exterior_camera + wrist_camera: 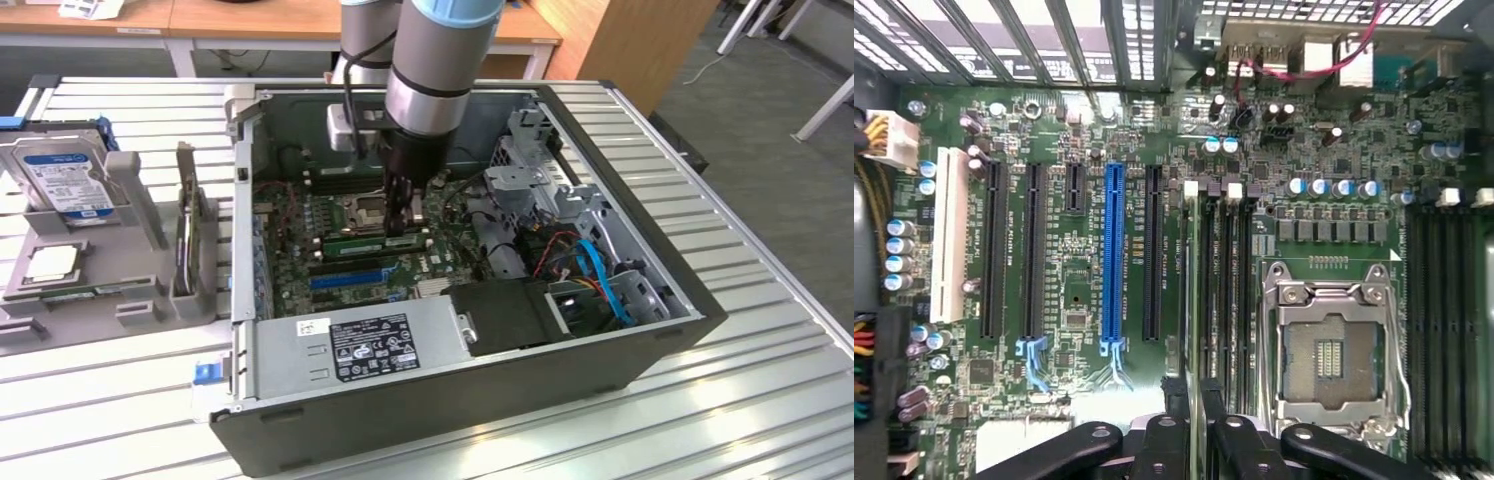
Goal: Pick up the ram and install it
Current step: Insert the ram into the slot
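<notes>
The ram [378,243] is a narrow green stick lying along a black memory slot on the motherboard [300,262] inside the open computer case. My gripper [402,230] reaches straight down into the case and is shut on the stick near one end. In the wrist view the ram [1195,300] is seen edge-on, running away from the gripper [1199,442] between the black fingers [1239,445]. It stands in line with the memory slot nearest the expansion slots, beside the empty CPU socket [1332,350].
A blue expansion slot [1113,255] lies close beside the memory slots. The power supply [360,345], drive cage [541,185] and blue cables [607,280] crowd the case. Outside it, a grey holder [134,300] carries a hard drive [67,180], a processor [51,262] and an upright card [187,240].
</notes>
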You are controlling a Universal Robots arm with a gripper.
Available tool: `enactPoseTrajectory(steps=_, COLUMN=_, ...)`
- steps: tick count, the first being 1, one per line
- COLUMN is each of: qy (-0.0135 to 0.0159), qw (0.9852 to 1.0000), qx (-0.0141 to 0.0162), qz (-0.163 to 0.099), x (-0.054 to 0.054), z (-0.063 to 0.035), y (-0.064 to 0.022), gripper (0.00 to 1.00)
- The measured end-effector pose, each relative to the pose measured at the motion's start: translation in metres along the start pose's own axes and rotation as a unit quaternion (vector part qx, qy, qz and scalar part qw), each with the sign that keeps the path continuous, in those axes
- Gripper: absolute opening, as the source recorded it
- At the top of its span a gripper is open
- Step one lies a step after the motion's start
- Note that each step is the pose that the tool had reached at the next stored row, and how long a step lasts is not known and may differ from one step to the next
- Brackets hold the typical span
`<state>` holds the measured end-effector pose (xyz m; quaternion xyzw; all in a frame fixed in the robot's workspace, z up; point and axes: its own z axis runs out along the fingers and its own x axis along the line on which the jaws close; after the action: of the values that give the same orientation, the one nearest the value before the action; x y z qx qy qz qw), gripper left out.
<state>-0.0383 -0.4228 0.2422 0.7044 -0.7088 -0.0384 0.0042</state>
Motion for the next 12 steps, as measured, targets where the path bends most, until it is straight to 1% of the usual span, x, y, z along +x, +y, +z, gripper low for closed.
enactPoseTrajectory(steps=12, qy=0.0001, qw=1.0, qx=0.0, qz=0.0, x=-0.001, z=-0.0317, y=0.0019, gripper=0.19)
